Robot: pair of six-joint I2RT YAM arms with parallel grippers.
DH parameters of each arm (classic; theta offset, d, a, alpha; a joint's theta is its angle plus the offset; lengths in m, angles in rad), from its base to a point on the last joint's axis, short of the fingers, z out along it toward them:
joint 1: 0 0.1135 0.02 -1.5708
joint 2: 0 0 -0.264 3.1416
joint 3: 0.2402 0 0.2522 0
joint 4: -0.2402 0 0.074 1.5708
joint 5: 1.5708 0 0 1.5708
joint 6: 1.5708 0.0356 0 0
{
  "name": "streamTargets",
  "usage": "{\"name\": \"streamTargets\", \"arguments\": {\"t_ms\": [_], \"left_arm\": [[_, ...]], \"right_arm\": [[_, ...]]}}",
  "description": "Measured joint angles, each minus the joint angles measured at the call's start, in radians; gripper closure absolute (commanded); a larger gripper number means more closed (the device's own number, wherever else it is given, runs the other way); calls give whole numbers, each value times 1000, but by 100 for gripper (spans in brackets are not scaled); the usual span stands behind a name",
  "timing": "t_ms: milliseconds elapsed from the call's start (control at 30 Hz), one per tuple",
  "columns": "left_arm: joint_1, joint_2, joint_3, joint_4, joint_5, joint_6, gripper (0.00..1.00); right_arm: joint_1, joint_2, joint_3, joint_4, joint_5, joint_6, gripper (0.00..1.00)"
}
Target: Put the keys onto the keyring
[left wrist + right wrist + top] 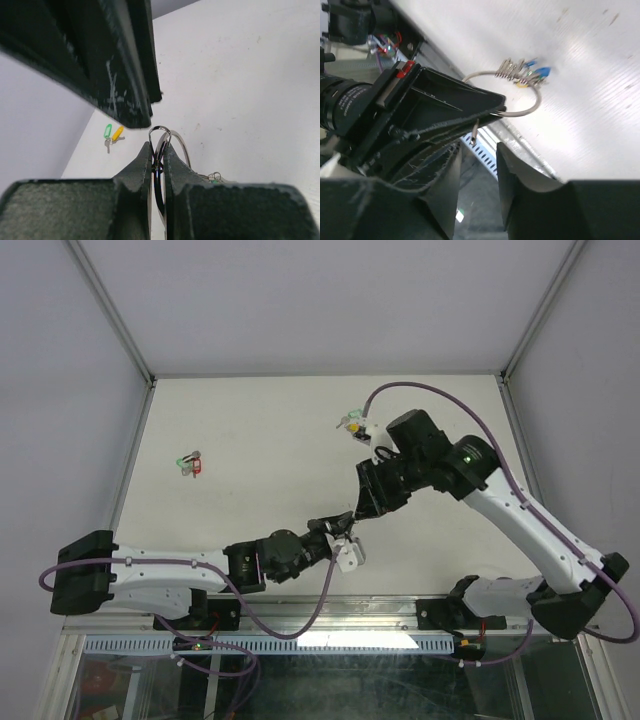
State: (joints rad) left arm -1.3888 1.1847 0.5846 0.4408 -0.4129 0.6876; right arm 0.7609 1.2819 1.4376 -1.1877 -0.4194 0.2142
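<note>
Left end effector (158, 152) is clamped shut on the keyring (159, 170), which is held off the desk (240, 75). The ring is seen edge-on, its plane upright and in line with the fingers, and the blue-tagged keys (532, 74) are bunched on the arc away from the grip. Right end effector (479, 165) stands just beside it, jaws parted and holding nothing. Yellow and green keys (113, 134) lie flat on the desk close together, coloured heads splayed away from the left wrist camera; no legible writing.

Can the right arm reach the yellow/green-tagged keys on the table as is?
Probably yes. The right end effector is open, and the small silver keys with yellow and green tags lie uncovered on the white table nearby. It must back off the left end effector, shut on the thin silver wire keyring.
</note>
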Motion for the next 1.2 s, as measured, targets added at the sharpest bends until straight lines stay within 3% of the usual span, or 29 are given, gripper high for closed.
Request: {"name": "streamTargets", "arguments": {"t_ms": [133,233,500,567,833,1200], "left_arm": [[0,-44,0,16,-36,-92,100],[0,-68,0,17,-62,-164,100],[1,-72,49,-82,-138,-359,100],[3,-68,82,-117,-148,-399,100],[100,-57,165,-239,-111,-588,100],[127,-57,171,-301,-69,-656,100]], "right_arm": [[0,-115,-23,90,93,37,46],[0,-211,-85,181,155,78,43],[0,-349,-232,375,308,188,49],[0,-351,-237,387,316,197,55],[39,-339,-242,442,304,206,54],[137,-337,-312,538,343,269,56]]}}
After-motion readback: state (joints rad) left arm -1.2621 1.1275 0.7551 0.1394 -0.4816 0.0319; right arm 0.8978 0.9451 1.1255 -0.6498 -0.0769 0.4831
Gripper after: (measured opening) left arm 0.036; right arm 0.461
